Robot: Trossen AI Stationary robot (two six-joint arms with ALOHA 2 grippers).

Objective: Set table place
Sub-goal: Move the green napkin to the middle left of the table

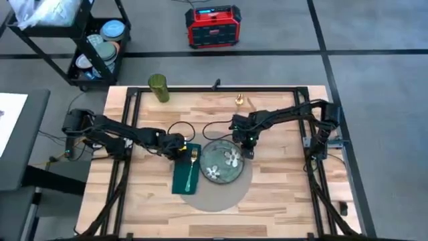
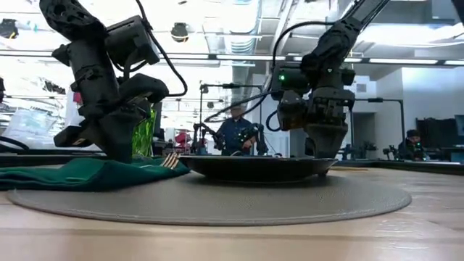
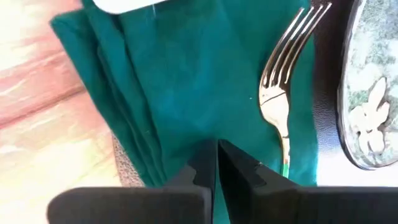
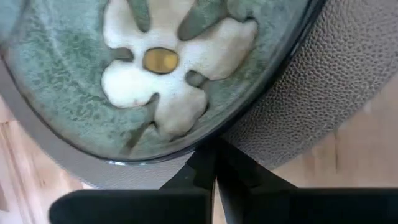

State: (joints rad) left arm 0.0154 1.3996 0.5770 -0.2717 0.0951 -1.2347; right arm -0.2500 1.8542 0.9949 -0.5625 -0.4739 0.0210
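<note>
High view is showing the butcher-block desk (image 1: 281, 201) with the round grey-beige placemat (image 1: 217, 197) lying near its centre, toward the six o'clock edge. The green floral plate (image 1: 223, 163) is sitting on the placemat's twelve o'clock half. A folded green napkin (image 1: 181, 177) is overlapping the mat's nine o'clock edge, and a gold fork (image 1: 192, 167) is lying on it, long axis running twelve to six, tines at twelve.

The left end effector (image 1: 178, 148) is hovering at the napkin's twelve o'clock end, just at eleven o'clock of the fork tines. In the left wrist view its fingers (image 3: 205, 171) are pressed together with nothing between them, over the cloth beside the fork handle. The right end effector (image 1: 248, 148) is sitting at the plate's two o'clock rim; the right wrist view is showing its fingers (image 4: 205, 165) closed together right at the plate's dark edge, and I cannot tell whether they are nipping the rim or only meeting beside it.

Judging from the layout, the plate, napkin and fork are already placed, so the setting looks well along. The mat's three o'clock side is lying bare, and the right arm is nearer to it. A green cup (image 1: 159, 88) and a small gold object (image 1: 239, 101) are standing near the desk's twelve o'clock edge, well apart from the placemat.
</note>
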